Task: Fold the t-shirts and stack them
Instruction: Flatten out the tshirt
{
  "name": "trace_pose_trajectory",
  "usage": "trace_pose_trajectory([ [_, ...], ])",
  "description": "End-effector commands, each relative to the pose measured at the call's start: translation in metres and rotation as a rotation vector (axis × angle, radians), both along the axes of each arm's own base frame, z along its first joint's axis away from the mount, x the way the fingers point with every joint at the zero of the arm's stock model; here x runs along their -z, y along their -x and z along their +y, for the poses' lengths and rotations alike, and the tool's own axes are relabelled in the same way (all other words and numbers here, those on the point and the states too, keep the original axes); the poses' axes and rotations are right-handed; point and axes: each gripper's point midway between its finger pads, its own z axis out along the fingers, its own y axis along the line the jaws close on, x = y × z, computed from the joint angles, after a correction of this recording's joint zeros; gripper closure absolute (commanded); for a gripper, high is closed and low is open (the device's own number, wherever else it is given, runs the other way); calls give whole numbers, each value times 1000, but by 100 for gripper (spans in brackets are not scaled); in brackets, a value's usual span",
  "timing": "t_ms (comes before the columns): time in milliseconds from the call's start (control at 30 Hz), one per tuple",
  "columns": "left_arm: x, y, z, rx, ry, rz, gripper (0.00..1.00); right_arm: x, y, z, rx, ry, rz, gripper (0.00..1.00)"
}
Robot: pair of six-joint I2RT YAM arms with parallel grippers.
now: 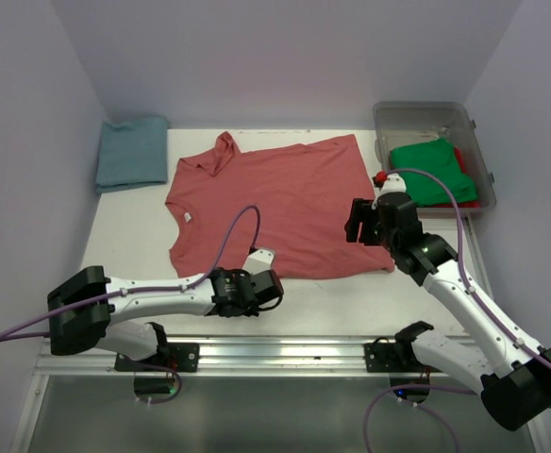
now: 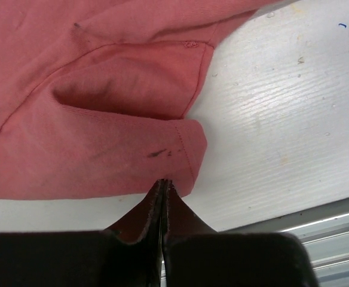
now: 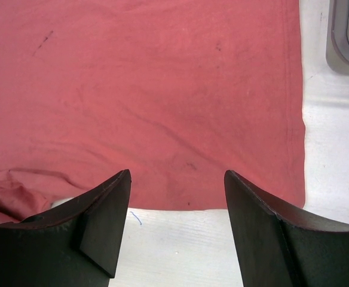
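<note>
Only the teal shirt [image 1: 132,151] lies folded, at the table's [image 1: 125,245] far left corner. The salmon-red shirt [image 1: 275,203] is spread flat mid-table, not yet folded, and the green shirt [image 1: 433,170] sits in the bin [image 1: 422,106]. My left end effector [image 2: 164,185] is shut and empty just over the salmon-red shirt's near sleeve, and my right end effector [image 3: 177,174] gapes wide over its hem corner.

Left arm [image 1: 153,297] low across lower left, left gripper [image 2: 164,182] shut and empty at shirt [image 2: 103,89] edge, right arm [image 1: 464,293] angled up from lower right, right gripper [image 3: 175,178] jaws wide apart
</note>
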Motion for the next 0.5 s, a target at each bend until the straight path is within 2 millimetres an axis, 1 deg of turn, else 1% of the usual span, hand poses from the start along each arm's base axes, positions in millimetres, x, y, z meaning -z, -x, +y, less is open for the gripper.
trace_pose_trajectory([
  [0, -20, -7, -5, -12, 27, -42, 100, -3, 2, 0, 1, -10, -12, 32],
  [33, -20, -5, -8, 5, 35, -28, 95, -2, 2, -1, 5, -7, -11, 32],
  [67, -19, -2, -11, 15, 48, -12, 79, -3, 2, -1, 6, -7, -13, 32],
  [100, -17, 6, -16, 37, 71, 28, 73, -2, 1, -2, 10, -4, -13, 32],
  [133, -17, 9, -19, 55, 84, 43, 66, -2, 1, -3, 12, -2, -14, 32],
  [167, -17, 12, -25, 74, 107, 54, 54, -1, 1, -3, 13, 1, -11, 32],
  [200, -18, 18, -27, 90, 124, 73, 50, -1, 1, -2, 12, 0, -11, 32],
  [233, -19, 20, -31, 106, 138, 76, 44, -2, 0, -3, 16, 1, -14, 32],
  [367, -12, 22, -28, 114, 127, 82, 39, -1, -1, -4, 18, 8, -11, 32],
  [467, -3, 21, -25, 113, 100, 81, 37, 1, -1, -3, 18, 9, -10, 32],
])
